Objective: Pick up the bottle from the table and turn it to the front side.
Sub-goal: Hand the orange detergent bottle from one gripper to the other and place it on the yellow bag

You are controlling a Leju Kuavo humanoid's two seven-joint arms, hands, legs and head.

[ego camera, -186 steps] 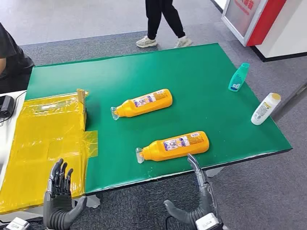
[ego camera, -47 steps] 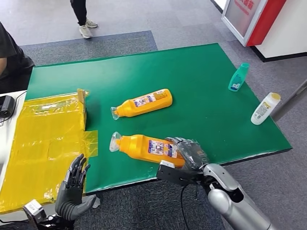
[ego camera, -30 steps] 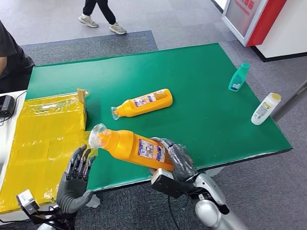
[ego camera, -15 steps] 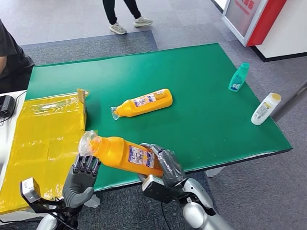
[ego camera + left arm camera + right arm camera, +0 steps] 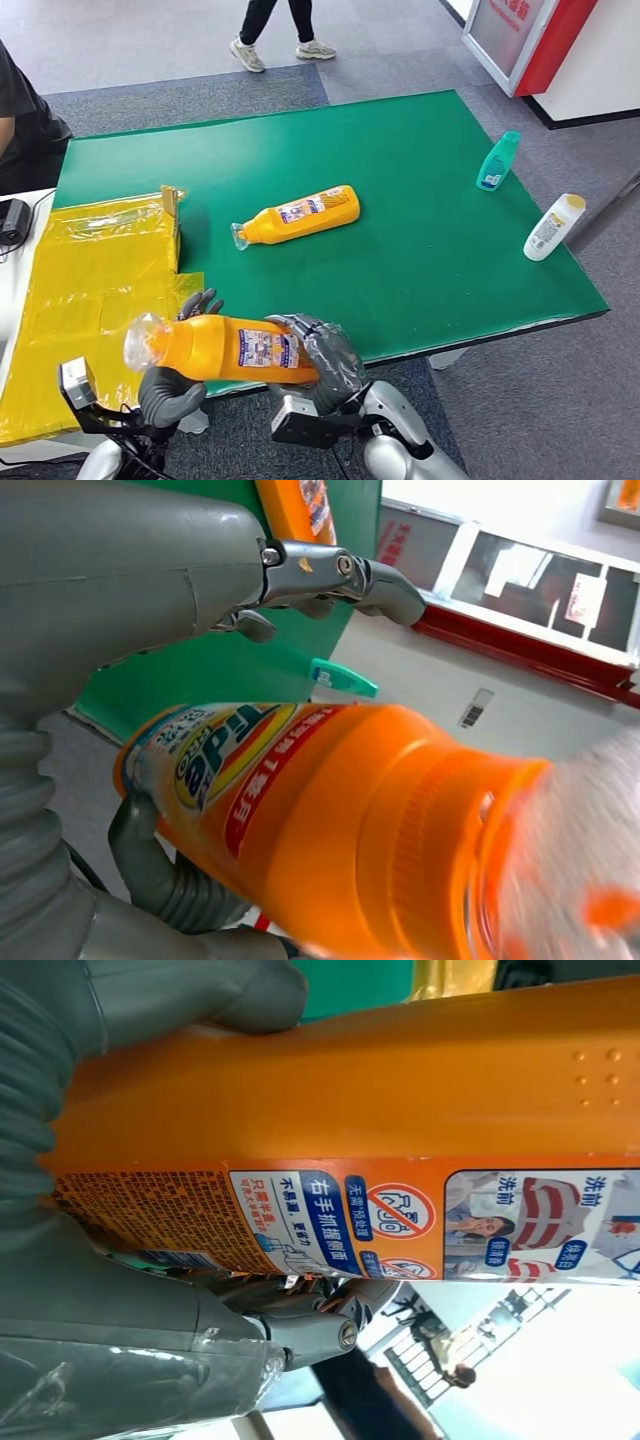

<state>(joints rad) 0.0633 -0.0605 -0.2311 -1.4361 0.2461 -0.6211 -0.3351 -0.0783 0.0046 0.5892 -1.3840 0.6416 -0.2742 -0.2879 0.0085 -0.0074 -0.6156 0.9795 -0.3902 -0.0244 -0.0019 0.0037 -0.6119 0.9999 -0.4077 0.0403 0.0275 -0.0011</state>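
Right hand point(image 5: 321, 358) wrapped around the base end of the orange bottle point(image 5: 226, 348), thumb on one side, fingers on the other; right wrist view shows the back label with small print facing the camera. Left hand point(image 5: 175, 385) cupped under the bottle's neck end, fingers point(image 5: 198, 301) curling up behind it and touching it; whether it grips or merely supports, cannot tell. Bottle held roughly level in the air, just off the near edge of the worktop point(image 5: 423, 200), clear-capped end point(image 5: 140, 342) pointing to the robot's left, over the yellow plastic sheet point(image 5: 83, 280).

On the green worktop: second orange bottle point(image 5: 298, 216) lying on its side near the middle, cap toward the left. Teal bottle point(image 5: 497, 161) standing near the far right edge. White bottle with yellow cap point(image 5: 554, 227) at the right edge, standing upright.

Person's legs and shoes point(image 5: 283, 48) on the floor beyond the worktop. Another person's dark sleeve point(image 5: 19, 110) at far left.
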